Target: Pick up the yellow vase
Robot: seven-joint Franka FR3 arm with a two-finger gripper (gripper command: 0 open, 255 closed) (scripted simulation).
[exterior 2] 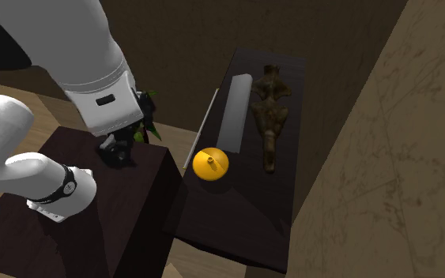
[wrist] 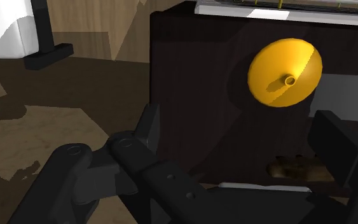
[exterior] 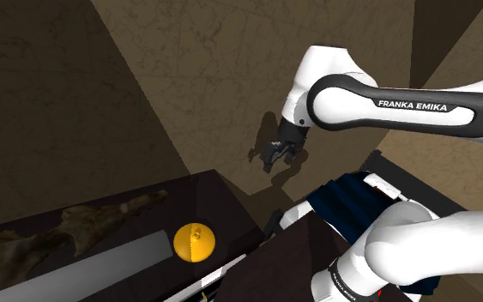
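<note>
The hand (wrist: 238, 124) hangs in the air with its 2 black fingers spread and nothing between them. It is well apart from the yellow vase (wrist: 284, 71), which in the wrist view lies beyond the fingertips and nearer one finger than the other. The vase stands upright on the dark desk (exterior 2: 244, 221), close to the edge that faces the stand (exterior 2: 94, 229). It has a round body and a thin neck opening upward. Just beside it lies the end of a long grey bar (exterior 2: 235, 110), and past the bar lies a brown, gnarled piece (exterior 2: 269, 118) (driftwood or a carving, I cannot tell which).

The step in hand looks like the approach. To do it well, centre the hand over the neck first, then come straight down with the fingers wide. Turn them so that neither one meets the grey bar, and close low on the body rather than on the slim neck.

The arm's dark band (exterior: 424, 105) reads "FRANKA EMIKA" in white; no other writing is legible.
</note>
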